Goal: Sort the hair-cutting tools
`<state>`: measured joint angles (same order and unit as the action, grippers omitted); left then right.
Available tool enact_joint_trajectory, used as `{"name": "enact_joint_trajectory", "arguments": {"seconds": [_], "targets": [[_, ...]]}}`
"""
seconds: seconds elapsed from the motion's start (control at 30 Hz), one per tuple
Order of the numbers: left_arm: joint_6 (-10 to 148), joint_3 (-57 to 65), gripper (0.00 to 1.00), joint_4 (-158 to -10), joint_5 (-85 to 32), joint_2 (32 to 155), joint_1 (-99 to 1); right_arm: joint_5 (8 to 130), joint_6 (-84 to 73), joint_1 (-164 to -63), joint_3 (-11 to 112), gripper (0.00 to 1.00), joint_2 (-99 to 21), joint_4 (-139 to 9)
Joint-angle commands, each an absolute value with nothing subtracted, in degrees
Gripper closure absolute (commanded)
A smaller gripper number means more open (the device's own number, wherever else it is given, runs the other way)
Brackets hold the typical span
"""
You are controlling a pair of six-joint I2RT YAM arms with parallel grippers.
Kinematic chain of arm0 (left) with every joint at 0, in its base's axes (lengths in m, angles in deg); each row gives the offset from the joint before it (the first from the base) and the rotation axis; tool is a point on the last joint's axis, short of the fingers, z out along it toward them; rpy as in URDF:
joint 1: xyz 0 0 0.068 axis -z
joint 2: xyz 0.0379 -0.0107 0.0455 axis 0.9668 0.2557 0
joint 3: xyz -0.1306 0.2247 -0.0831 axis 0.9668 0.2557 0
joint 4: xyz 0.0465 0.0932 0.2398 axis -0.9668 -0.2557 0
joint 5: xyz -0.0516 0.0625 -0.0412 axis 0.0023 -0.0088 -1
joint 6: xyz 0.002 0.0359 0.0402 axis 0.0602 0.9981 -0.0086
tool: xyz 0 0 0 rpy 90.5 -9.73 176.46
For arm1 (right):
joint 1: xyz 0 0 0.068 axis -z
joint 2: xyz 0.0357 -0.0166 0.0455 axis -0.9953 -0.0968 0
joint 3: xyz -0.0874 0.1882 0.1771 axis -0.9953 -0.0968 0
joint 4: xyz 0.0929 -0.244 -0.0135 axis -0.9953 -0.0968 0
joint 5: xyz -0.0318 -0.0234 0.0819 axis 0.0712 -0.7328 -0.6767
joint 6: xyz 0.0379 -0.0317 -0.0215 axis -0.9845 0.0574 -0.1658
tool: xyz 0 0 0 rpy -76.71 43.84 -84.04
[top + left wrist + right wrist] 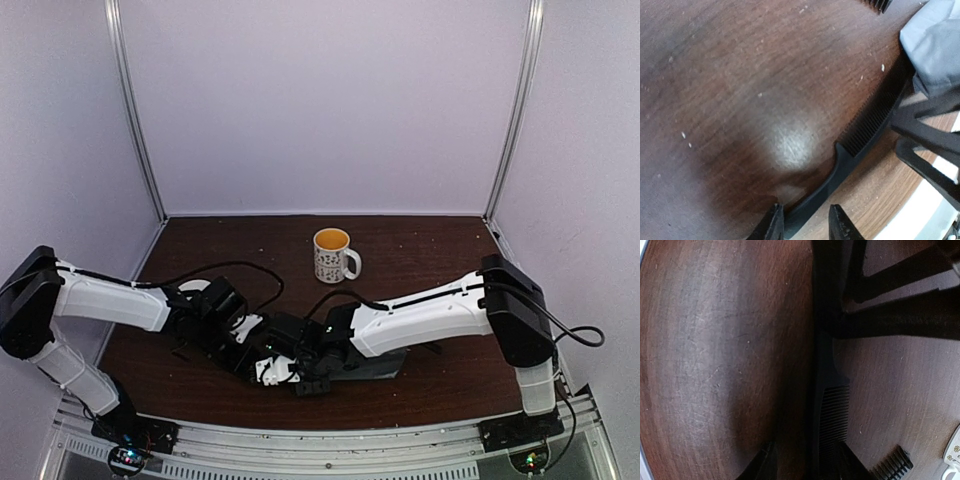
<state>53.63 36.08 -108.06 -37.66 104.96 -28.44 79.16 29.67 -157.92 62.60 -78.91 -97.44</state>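
Black comb (865, 125) flat on table (740, 100): handle between narrowly parted left gripper (805, 222) fingers, unpinched; toothed end inside right gripper (804, 465), closure unclear in shadow; best pinched low, squarely across spine

A thin black comb (865, 125) with fine teeth and a tapering handle lies flat on the dark wooden table (740, 100) near its front edge, a second black toothed piece (892, 462) lying nearby.
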Motion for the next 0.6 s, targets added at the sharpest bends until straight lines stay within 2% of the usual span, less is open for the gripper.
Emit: {"name": "enact_joint_trajectory", "arguments": {"seconds": [0.0, 0.23, 0.47, 0.57], "targets": [[50.3, 40.2, 0.66, -109.3, -36.6, 104.1, -27.0, 80.2, 31.3, -156.9, 63.1, 0.62, -80.6, -95.3], [50.6, 40.9, 0.58, -107.5, -35.4, 103.6, -23.8, 71.2, 36.0, -155.5, 62.9, 0.64, -82.4, -96.8], [49.8, 43.4, 0.54, -107.6, -31.6, 104.3, -23.3, 65.4, 40.8, -155.4, 62.5, 0.76, -85.1, -99.6], [50.3, 44.3, 0.54, -107.8, -28.1, 102.6, -20.9, 65.0, 42.6, -155.7, 60.3, 0.78, -85.1, -98.8]]}}
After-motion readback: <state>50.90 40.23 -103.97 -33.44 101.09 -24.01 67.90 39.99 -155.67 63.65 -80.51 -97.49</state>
